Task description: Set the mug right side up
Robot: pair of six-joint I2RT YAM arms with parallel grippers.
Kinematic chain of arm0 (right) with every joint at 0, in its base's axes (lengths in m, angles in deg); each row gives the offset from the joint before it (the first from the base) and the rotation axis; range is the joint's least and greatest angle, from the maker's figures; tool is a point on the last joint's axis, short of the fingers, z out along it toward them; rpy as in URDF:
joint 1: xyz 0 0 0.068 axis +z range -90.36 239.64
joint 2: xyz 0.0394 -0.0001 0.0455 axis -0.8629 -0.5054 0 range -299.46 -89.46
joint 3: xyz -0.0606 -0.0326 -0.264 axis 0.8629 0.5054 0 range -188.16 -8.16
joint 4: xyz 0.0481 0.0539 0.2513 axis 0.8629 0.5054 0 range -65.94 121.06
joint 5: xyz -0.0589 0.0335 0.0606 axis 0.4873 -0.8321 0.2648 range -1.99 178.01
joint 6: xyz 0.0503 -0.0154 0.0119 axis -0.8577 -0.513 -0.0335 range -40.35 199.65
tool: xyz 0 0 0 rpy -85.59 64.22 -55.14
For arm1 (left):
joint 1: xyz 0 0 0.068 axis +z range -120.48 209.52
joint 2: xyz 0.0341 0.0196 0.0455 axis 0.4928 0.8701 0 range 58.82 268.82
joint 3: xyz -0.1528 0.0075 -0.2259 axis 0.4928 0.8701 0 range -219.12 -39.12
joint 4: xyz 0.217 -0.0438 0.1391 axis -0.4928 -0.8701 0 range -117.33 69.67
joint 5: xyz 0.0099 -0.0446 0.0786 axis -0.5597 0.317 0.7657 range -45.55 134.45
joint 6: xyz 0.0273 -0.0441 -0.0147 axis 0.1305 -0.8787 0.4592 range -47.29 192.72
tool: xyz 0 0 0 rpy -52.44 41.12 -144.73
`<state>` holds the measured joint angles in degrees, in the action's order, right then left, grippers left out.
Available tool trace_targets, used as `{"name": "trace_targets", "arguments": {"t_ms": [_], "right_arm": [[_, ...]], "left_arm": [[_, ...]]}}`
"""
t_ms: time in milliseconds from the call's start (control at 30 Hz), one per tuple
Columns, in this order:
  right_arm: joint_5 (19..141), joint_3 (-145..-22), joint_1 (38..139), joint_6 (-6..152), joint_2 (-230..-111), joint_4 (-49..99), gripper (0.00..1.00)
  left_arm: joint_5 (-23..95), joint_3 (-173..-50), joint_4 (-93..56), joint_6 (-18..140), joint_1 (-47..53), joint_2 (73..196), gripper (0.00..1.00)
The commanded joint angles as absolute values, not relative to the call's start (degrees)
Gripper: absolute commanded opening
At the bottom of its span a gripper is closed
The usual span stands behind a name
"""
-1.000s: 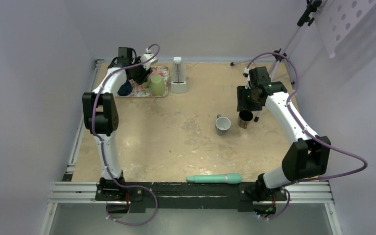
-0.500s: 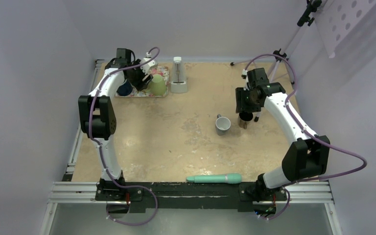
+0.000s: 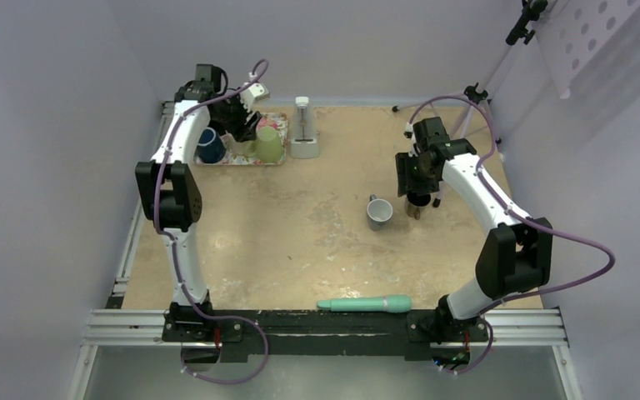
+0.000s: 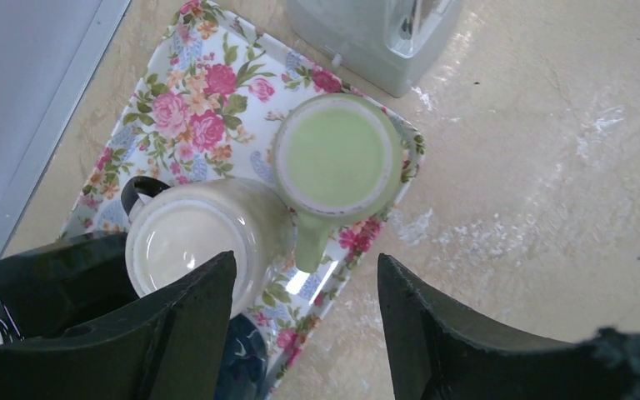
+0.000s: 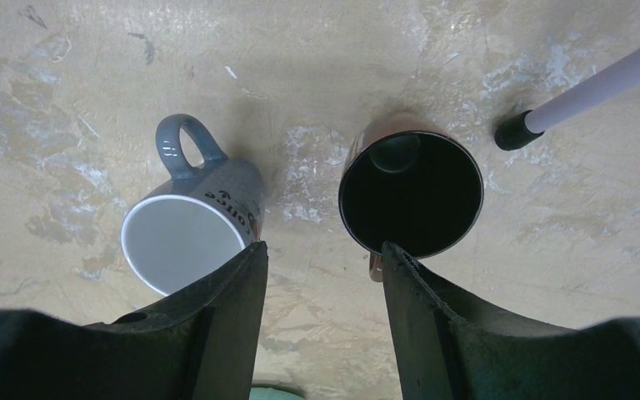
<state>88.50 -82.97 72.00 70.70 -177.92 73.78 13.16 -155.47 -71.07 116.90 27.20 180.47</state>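
Two stand bottom-up on the floral tray [image 4: 192, 83], far left of the table [image 4: 550, 167]: green mug [image 4: 337, 158] and cream mug [image 4: 187, 242]. The left claw [image 4: 304, 262] hovers nearest, spread and empty, the green mug's handle pointing into its gap.

left gripper [image 3: 240, 127] moving over floral tray [image 3: 278, 122], far-left corner | green mug [image 3: 268, 144] sat on tray, blue mug [image 3: 210, 147] at its left edge | right gripper [image 3: 417, 182] held right above dark mug [image 3: 417, 204] | grey mug [image 3: 379, 213] just beside | teal tool [image 3: 365, 304] laid along near edge
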Motion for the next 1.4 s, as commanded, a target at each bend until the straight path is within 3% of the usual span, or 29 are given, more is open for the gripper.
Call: {"name": "trace_targets", "arguments": {"t_ms": [0, 633, 867, 1200, 1367], "right_arm": [[88.2, -85.6, 72.7, 71.8, -177.9, 73.2, 0.56], [86.9, -83.0, 73.1, 71.7, -177.2, 72.2, 0.56], [86.6, -81.7, 73.3, 71.4, -177.1, 71.5, 0.56], [86.6, -82.9, 73.7, 71.5, -177.8, 71.7, 0.56], [86.7, -82.7, 73.8, 71.6, -177.8, 71.8, 0.56]], "left_arm": [[12.7, -160.5, -73.6, 120.5, 26.4, 184.8, 0.67], [8.8, -152.0, -76.0, 118.8, 25.4, 182.1, 0.55], [21.1, -149.7, -67.2, 106.8, 25.2, 183.1, 0.5], [20.3, -148.4, -65.8, 100.8, 24.1, 184.2, 0.47], [21.0, -147.9, -64.7, 98.7, 24.1, 185.4, 0.39]]}}
